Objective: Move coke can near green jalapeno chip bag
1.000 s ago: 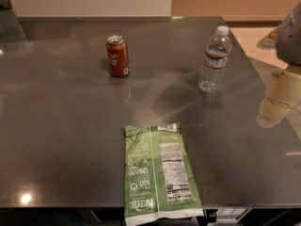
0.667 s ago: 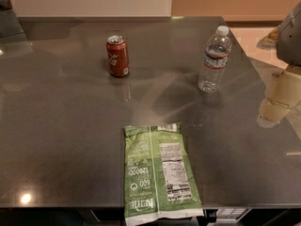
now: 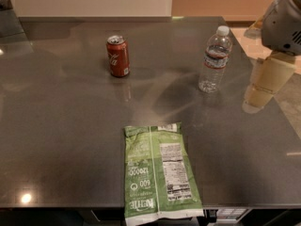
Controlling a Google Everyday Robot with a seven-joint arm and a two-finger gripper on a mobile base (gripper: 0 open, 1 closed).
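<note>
The red coke can [image 3: 118, 56] stands upright on the dark grey table [image 3: 61, 126], at the far left of centre. The green jalapeno chip bag [image 3: 159, 172] lies flat at the table's near edge, label side up, its lower end slightly over the edge. The can is far behind the bag and to its left. My gripper [image 3: 257, 97] hangs at the far right, over the table's right edge, well away from the can and holding nothing that I can see.
A clear plastic water bottle [image 3: 214, 60] with a white cap stands upright right of centre, between the gripper and the can. A white wall runs behind the table. Tan floor shows past the right edge.
My arm and gripper have shifted slightly left, in over the table's right edge. The can, bottle and bag have not moved.
</note>
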